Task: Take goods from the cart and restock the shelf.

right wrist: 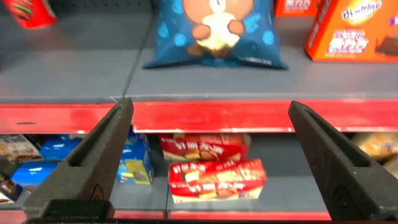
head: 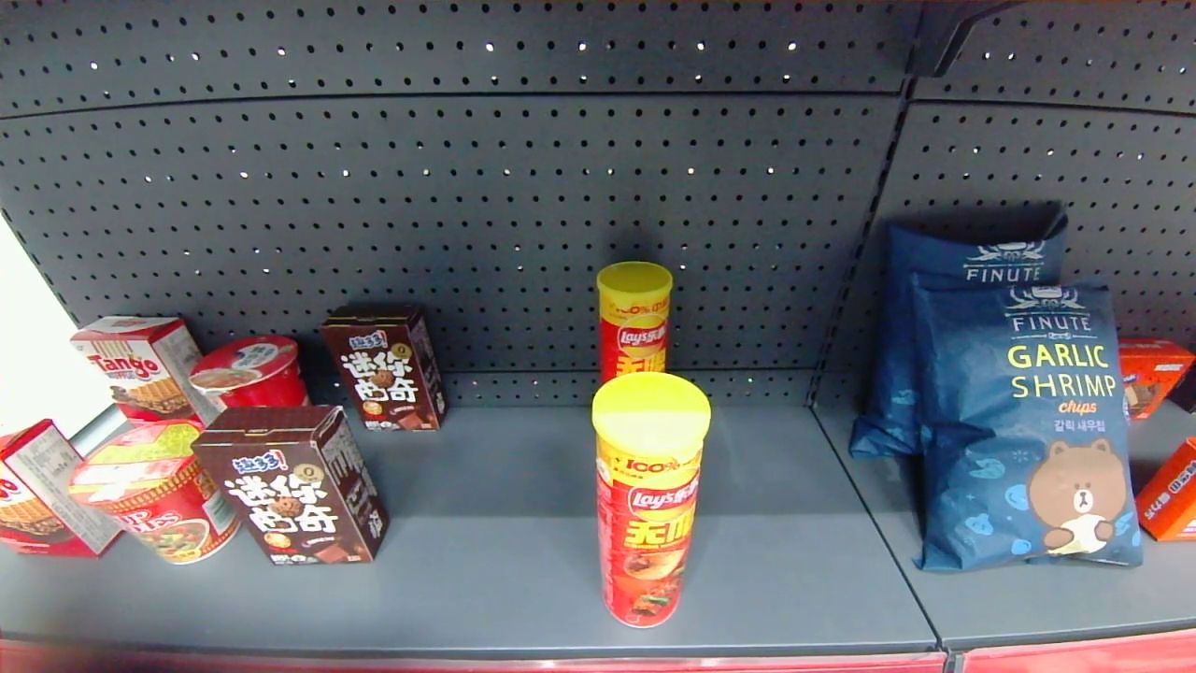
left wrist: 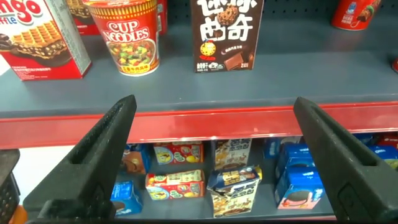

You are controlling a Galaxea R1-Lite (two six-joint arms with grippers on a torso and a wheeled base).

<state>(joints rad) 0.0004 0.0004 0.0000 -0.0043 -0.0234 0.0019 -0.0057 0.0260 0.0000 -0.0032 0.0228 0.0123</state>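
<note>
In the head view the grey shelf [head: 486,561] runs across the lower frame, backed by a pegboard [head: 467,206]. At centre a can [head: 651,495] stands upright near the front edge, with a second can [head: 634,318] straight behind it against the pegboard. At lower left sit two chocolate boxes [head: 290,486], two noodle cups [head: 159,500] and wafer boxes [head: 140,365], all close together. At right two blue bags [head: 1023,430] lean one before the other (orange boxes [head: 1154,374] lie just past them at the frame's edge). In the left wrist view the left gripper [left wrist: 211,168] is spread wide and empty before the shelf's red lip [left wrist: 205,118]; one of the noodle cups and one of the chocolate boxes stand beyond it. In the right wrist view the right gripper [right wrist: 208,168], likewise spread and empty, faces the lip, with one of the bags beyond.
</note>
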